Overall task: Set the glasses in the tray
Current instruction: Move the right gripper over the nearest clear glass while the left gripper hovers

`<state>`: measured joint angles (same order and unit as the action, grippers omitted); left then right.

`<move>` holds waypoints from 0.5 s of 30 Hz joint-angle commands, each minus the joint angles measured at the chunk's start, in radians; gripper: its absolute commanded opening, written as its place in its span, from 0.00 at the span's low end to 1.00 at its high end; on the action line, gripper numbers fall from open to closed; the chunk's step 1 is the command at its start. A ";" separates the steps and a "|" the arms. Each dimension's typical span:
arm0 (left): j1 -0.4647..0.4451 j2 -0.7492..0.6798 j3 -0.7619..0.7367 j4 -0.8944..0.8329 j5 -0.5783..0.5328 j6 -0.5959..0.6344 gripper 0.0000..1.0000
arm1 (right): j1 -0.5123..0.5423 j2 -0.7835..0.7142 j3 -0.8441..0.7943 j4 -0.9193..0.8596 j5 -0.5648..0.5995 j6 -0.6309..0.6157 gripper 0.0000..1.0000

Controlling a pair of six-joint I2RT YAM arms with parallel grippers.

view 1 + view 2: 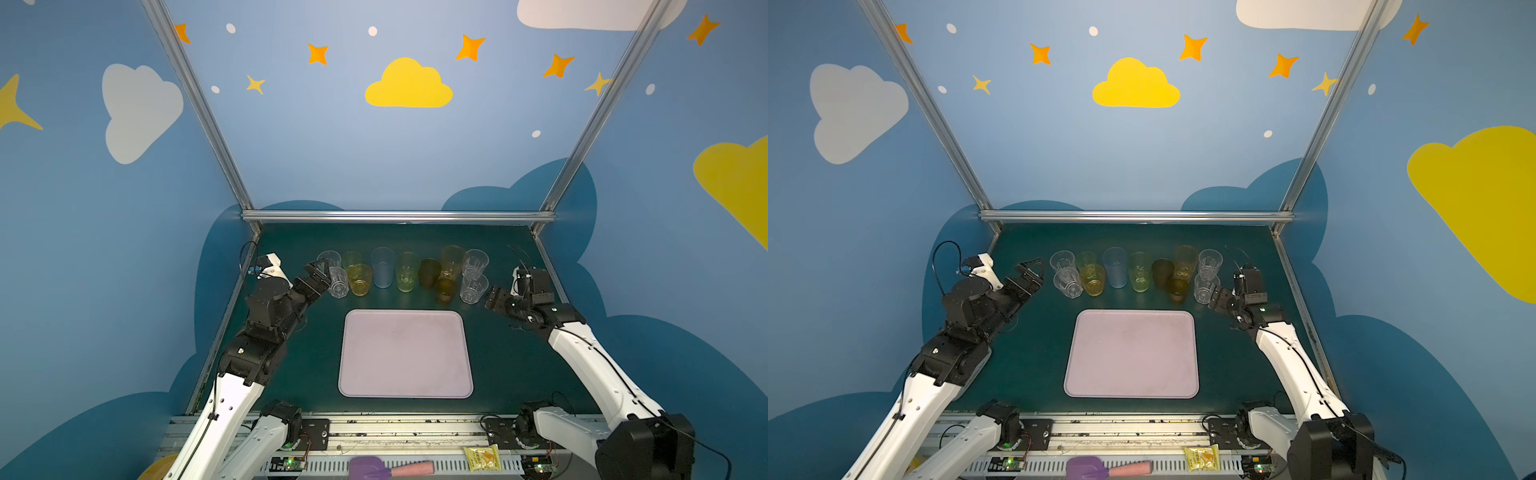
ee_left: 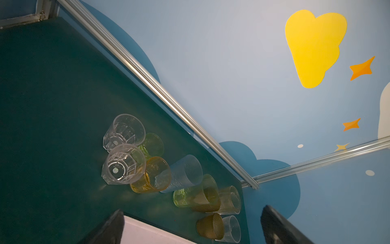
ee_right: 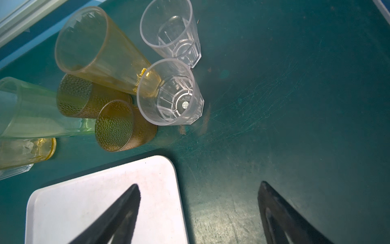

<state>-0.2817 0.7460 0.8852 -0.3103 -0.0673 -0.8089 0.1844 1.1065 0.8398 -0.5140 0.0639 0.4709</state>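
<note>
The tray [image 1: 405,353] lies flat on the middle of the table [image 1: 507,374], closer to the near edge than to the far one, and no glass stands in it. Just past the tray's far corners the two pincers hang over the table, one on each side. The left pincer [image 1: 319,271] is spread wide and holds nothing. It hangs high above the table, well away from a short clear glass [image 1: 338,283] at the left end of the row, and the left wrist view shows a gap between them. The right pincer [image 1: 491,297] is likewise spread wide and holds nothing. It points at a second clear glass [image 1: 472,289] at the right end of the row, close to it but apart. Between the pincers and beyond the tray's far edge, the glasses [image 1: 382,270] stand upright in a crowded band about two deep across the table. Clear ones stand at both ends, with amber, blue, green and brown ones between, toward the far edge
</note>
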 commanded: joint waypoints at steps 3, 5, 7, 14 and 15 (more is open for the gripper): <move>0.000 -0.020 -0.005 0.036 -0.050 -0.007 1.00 | -0.003 -0.002 0.019 0.009 -0.008 0.002 0.87; 0.001 -0.024 -0.006 0.030 -0.067 -0.009 1.00 | -0.003 -0.002 0.020 0.011 -0.010 0.002 0.87; 0.001 -0.032 -0.009 0.034 -0.071 -0.014 1.00 | -0.003 -0.004 0.021 0.010 -0.013 0.006 0.87; 0.003 -0.017 -0.010 0.034 -0.063 -0.033 1.00 | -0.003 -0.010 0.021 0.013 -0.027 0.014 0.87; 0.003 -0.011 -0.004 0.033 -0.056 -0.036 1.00 | -0.004 -0.010 0.022 0.014 -0.030 0.014 0.87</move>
<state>-0.2817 0.7204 0.8768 -0.2863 -0.1226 -0.8326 0.1844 1.1065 0.8398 -0.5121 0.0505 0.4747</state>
